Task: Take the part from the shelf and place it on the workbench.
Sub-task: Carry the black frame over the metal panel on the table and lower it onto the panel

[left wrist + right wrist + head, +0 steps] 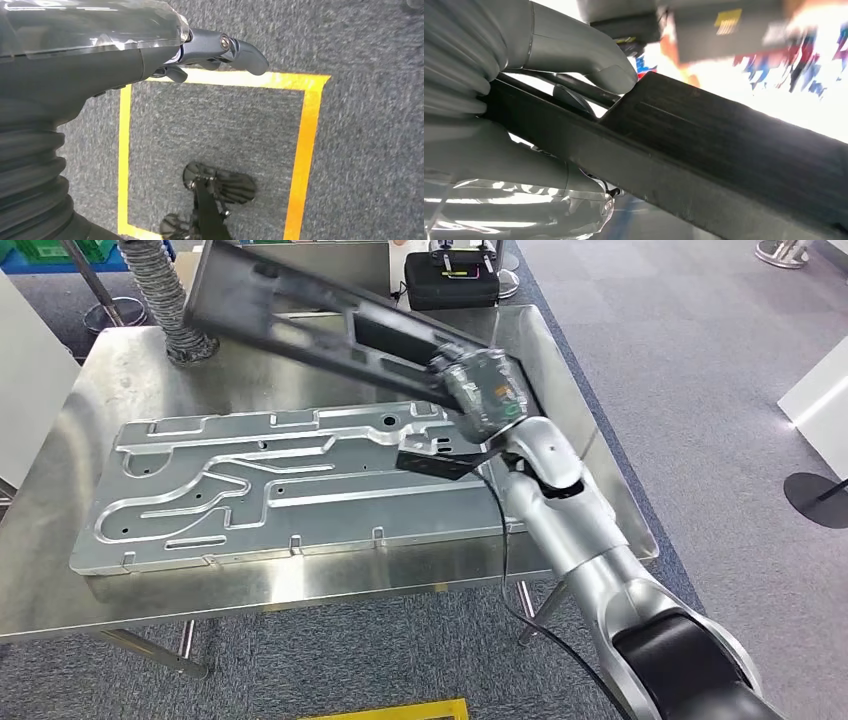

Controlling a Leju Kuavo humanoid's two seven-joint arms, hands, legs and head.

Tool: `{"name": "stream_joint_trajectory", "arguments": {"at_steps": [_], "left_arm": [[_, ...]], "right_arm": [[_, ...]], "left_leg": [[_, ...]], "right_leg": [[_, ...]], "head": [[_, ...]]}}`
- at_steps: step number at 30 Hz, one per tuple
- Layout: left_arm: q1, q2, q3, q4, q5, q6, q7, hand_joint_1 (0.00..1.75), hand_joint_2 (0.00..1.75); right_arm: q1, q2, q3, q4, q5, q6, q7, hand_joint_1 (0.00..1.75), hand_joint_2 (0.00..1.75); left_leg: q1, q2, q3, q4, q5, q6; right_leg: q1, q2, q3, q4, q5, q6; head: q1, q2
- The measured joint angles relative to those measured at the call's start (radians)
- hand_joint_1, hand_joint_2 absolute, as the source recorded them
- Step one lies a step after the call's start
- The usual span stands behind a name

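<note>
Head view: the right hand point(478, 390) has its fingers point(574, 60) clamped on the part point(300, 320), a long dark piece held tilted above the counter point(120, 370), over the far edge of the plate point(280, 485). The left hand point(150, 45) hangs over taped carpet point(215, 125), fingers apart, holding nothing.

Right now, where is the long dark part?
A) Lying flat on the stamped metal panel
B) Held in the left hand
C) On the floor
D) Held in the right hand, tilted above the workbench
D: the right hand grips the dark part, which slants up over the workbench.
</note>
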Motion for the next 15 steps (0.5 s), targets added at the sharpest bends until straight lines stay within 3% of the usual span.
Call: {"name": "stream_joint_trajectory", "arguments": {"at_steps": [2, 4, 7, 9, 12, 13, 14, 15], "left_arm": [[-0.002, 0.000, -0.002, 0.000, -0.004, -0.002, 0.000, 0.00, 1.75], [-0.005, -0.001, -0.006, 0.000, -0.008, -0.005, 0.000, 0.00, 1.75], [-0.005, -0.002, -0.010, 0.000, -0.012, -0.007, 0.000, 0.00, 1.75], [-0.004, -0.002, -0.015, 0.000, -0.013, -0.011, -0.002, 0.00, 1.75], [-0.001, -0.002, -0.019, 0.000, -0.014, -0.019, -0.012, 0.00, 1.75], [0.000, -0.002, -0.020, 0.000, -0.014, -0.022, -0.016, 0.00, 1.75], [0.002, -0.002, -0.021, 0.000, -0.015, -0.025, -0.019, 0.00, 1.75], [0.004, -0.002, -0.022, 0.000, -0.016, -0.027, -0.023, 0.00, 1.75]], "right_arm": [[-0.049, 0.042, 0.080, 0.089, 0.062, 0.039, -0.010, 1.75, 1.75], [-0.082, 0.088, 0.152, 0.172, 0.087, 0.073, -0.033, 1.75, 1.75], [-0.095, 0.146, 0.232, 0.272, 0.097, 0.101, -0.052, 1.75, 1.75], [-0.101, 0.172, 0.266, 0.324, 0.093, 0.129, -0.057, 1.75, 1.75], [-0.106, 0.197, 0.301, 0.400, 0.072, 0.191, -0.054, 1.75, 1.75], [-0.103, 0.200, 0.308, 0.425, 0.067, 0.207, -0.047, 1.75, 1.75], [-0.098, 0.200, 0.314, 0.448, 0.061, 0.217, -0.037, 1.75, 1.75], [-0.093, 0.198, 0.318, 0.470, 0.055, 0.223, -0.025, 1.75, 1.75]], "left_leg": [[-0.001, -0.004, 0.007, 0.001, -0.005, -0.007], [-0.002, -0.007, 0.007, 0.002, -0.007, -0.018], [0.002, -0.009, 0.006, 0.000, -0.009, -0.037], [0.005, -0.008, -0.009, 0.038, -0.036, -0.045], [0.007, -0.007, -0.098, 0.228, -0.123, -0.054], [0.008, -0.007, -0.124, 0.278, -0.136, -0.057], [0.009, -0.006, -0.133, 0.290, -0.129, -0.059], [0.011, -0.006, -0.121, 0.259, -0.103, -0.060]], "right_leg": [[0.002, 0.000, 0.060, -0.142, 0.079, -0.010], [0.009, 0.000, 0.100, -0.237, 0.108, -0.020], [0.014, -0.002, 0.109, -0.259, 0.105, -0.035], [0.011, -0.004, 0.117, -0.271, 0.109, -0.049], [0.012, -0.005, 0.122, -0.275, 0.109, -0.059], [0.012, -0.005, 0.123, -0.274, 0.107, -0.059], [0.012, -0.004, 0.124, -0.272, 0.105, -0.058], [0.011, -0.004, 0.125, -0.269, 0.103, -0.055]], "head": [[0.000, 0.000], [0.000, 0.000], [0.000, 0.000], [0.000, 0.000], [0.000, 0.000], [0.000, 0.000], [0.000, 0.000], [0.000, 0.000]]}}
